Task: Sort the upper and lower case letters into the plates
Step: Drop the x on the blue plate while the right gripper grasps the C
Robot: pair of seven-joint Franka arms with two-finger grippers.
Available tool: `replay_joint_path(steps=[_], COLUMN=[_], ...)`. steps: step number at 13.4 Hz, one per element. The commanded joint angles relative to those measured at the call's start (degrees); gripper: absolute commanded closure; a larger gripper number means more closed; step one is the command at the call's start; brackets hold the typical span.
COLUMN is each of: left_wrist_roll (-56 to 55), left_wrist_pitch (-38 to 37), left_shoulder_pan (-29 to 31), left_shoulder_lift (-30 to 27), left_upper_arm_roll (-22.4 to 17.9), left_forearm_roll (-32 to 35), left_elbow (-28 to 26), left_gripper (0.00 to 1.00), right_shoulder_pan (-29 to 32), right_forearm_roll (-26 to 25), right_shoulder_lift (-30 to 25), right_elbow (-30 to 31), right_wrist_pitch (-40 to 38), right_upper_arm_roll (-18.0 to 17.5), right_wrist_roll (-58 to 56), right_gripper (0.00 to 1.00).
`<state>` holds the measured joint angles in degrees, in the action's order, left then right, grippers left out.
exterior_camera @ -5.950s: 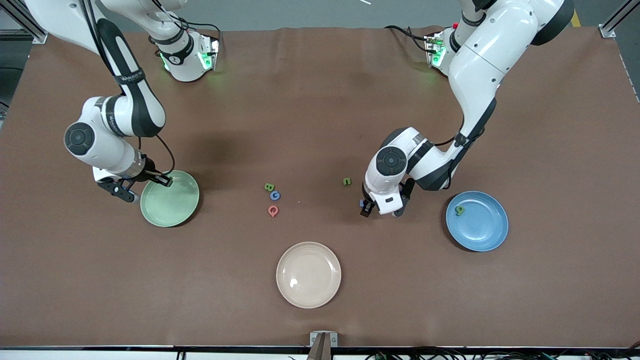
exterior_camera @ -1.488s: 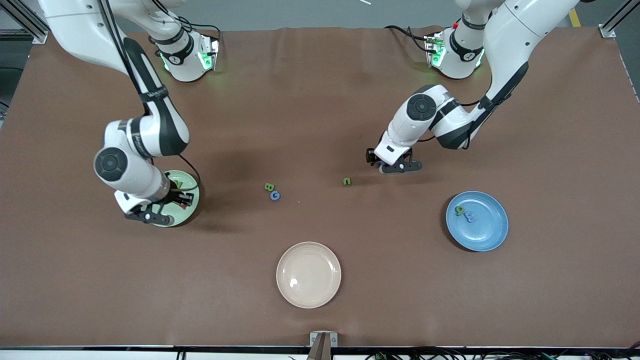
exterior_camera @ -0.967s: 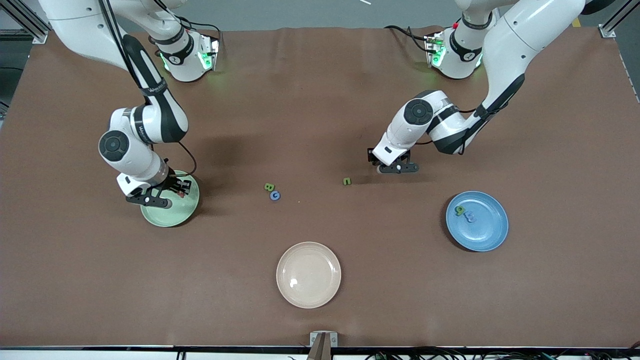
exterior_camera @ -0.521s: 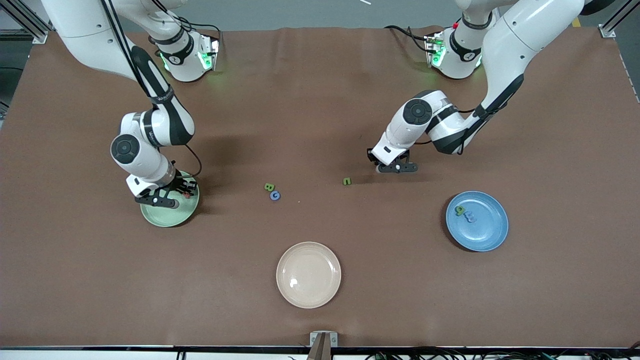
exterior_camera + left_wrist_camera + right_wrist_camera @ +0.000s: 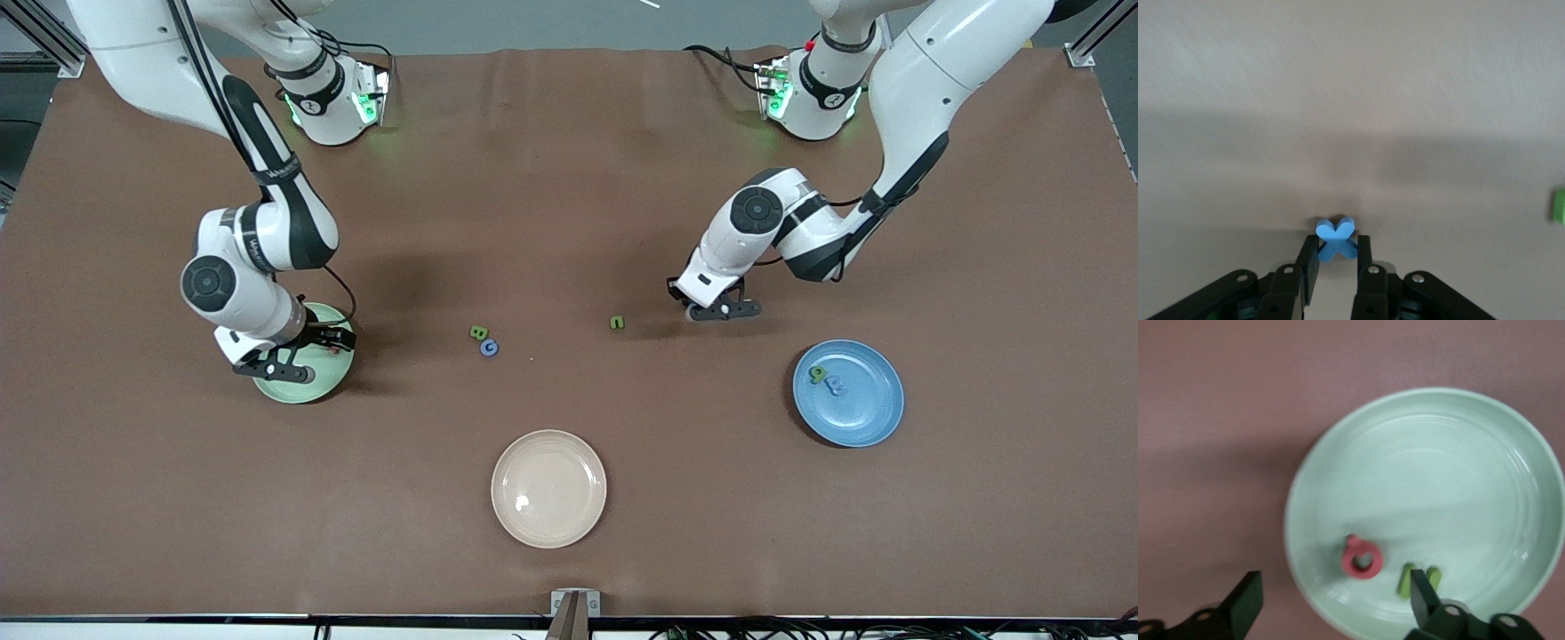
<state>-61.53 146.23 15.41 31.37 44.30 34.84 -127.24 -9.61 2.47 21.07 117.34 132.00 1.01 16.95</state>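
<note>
two plates take the letters on the brown desk (image 5: 569,178): the mint green plate (image 5: 324,378) toward the right arm's end and the blue plate (image 5: 867,413) toward the left arm's end. a cream plate (image 5: 548,488) sits nearest the front camera, between them.

the right claw (image 5: 298,354) hangs over the mint green plate with its fingers spread wide and nothing between them. in the right wrist view the red Q (image 5: 1361,561) and the green N (image 5: 1418,579) lie flat in that plate, just beside each other.

the left claw (image 5: 716,307) is low over bare desk, farther from the front camera than the blue plate. its fingers are clamped on the blue x (image 5: 1336,238), which sticks out past the fingertips in the left wrist view.

in the blue plate lie the green p (image 5: 817,374) and the blue m (image 5: 836,385), touching or nearly so.

on the desk between the two arms, the green B (image 5: 478,332) and the blue G (image 5: 488,348) lie close together, the G nearer the front camera. the green n (image 5: 617,323) lies apart from them, near the left claw.
</note>
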Motion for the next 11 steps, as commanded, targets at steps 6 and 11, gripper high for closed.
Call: replay_joint_path(steps=[6, 11], left_wrist_roll=[2.1, 23.5], left_wrist_pitch=[-8.6, -8.6], left_shoulder_pan=[7.4, 19.6], left_shoulder_lift=[-5.8, -5.4], left_upper_arm_roll=[0.4, 0.3], left_forearm_roll=[0.6, 0.9], left_elbow=[6.6, 6.7], left_gripper=[1.0, 1.0], right_shoulder_pan=[-15.2, -21.5], right_forearm_roll=[5.7, 4.8], right_shoulder_lift=[3.3, 10.8], right_elbow=[-3.4, -8.0], right_wrist_pitch=[5.9, 11.3], right_upper_arm_roll=[-0.3, -0.1], right_wrist_roll=[29.4, 41.1], right_gripper=[0.0, 0.02])
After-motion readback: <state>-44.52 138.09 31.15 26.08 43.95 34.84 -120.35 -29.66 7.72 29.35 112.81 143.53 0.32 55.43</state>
